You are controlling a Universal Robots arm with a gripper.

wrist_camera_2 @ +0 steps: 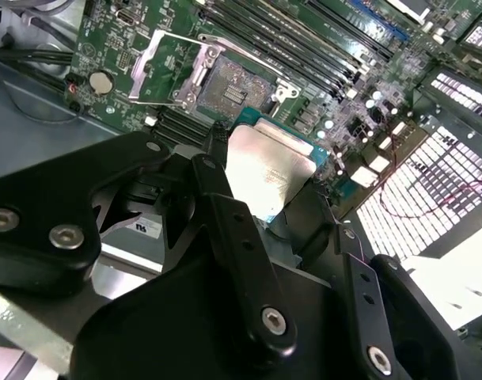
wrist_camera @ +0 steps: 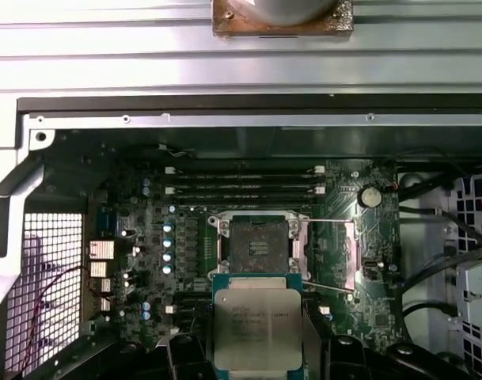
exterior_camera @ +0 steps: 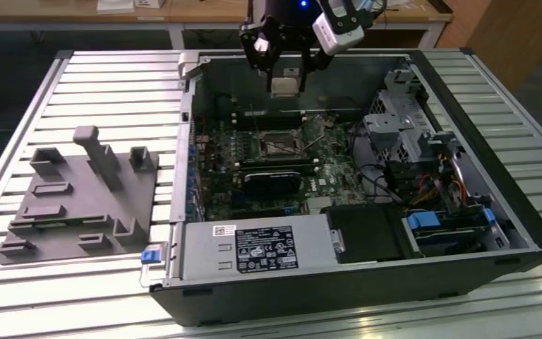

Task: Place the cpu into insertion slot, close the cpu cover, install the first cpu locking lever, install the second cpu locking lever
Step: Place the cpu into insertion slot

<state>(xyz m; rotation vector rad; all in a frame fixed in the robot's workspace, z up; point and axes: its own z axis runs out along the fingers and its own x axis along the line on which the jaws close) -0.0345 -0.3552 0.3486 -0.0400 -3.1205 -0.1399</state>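
Note:
My gripper (exterior_camera: pixel 285 79) hangs above the board inside the open computer case (exterior_camera: pixel 497 212), shut on the cpu (exterior_camera: pixel 285 86). The cpu (wrist_camera: pixel 256 326) is a small square chip with a pale metal face, held by its edges between the black fingers (wrist_camera_2: pixel 225 198) in both wrist views. It is in the air, well above the green board, apart from the insertion slot (wrist_camera: pixel 259 244). The slot (exterior_camera: pixel 276 143) is a dark square recess with a metal rim, and nothing lies in it. The cpu cover (wrist_camera_2: pixel 163 65) stands swung open beside the slot (wrist_camera_2: pixel 225 85). Thin lever rods (wrist_camera: pixel 329 288) stick out by the slot.
A grey moulded fixture (exterior_camera: pixel 78 194) lies on the slatted table (exterior_camera: pixel 111 70) at the exterior view's left. Inside the case are a black-finned card (exterior_camera: pixel 271 182), a power supply (exterior_camera: pixel 252 248), a drive cage (exterior_camera: pixel 403 131) with cables, and long memory slots (wrist_camera: pixel 244 186).

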